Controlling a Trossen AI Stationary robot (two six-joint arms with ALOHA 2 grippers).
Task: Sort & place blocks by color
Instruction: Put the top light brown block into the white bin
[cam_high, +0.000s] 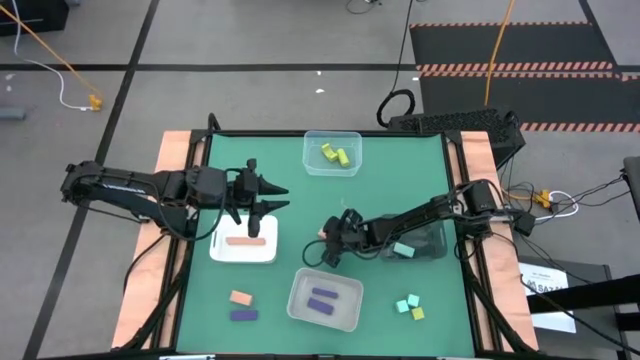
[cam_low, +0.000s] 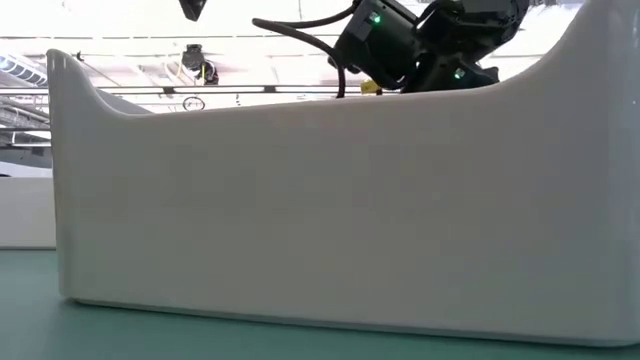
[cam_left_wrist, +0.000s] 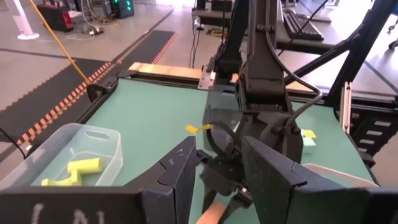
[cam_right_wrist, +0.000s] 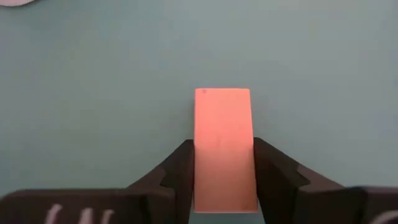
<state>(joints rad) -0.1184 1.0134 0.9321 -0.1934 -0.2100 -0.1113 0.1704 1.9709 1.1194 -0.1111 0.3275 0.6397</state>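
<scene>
The orange block (cam_right_wrist: 222, 149) sits clamped between the fingers of the right pincer (cam_right_wrist: 222, 180), low over the green desk (cam_right_wrist: 93, 93) near its middle. The left pincer (cam_high: 268, 196), fingers apart and empty, hangs over the white tray (cam_high: 225, 252) holding another orange block (cam_high: 245, 240).

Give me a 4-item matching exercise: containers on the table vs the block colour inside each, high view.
Containers
1. white tray
2. clear bin at the far edge
3. clear tray at the near edge
4. dark bin on the right

Block colour inside
A. yellow
B. mint-teal
C. salmon-orange
D. purple

Pairs: 1-C, 2-A, 3-D, 4-B
</scene>
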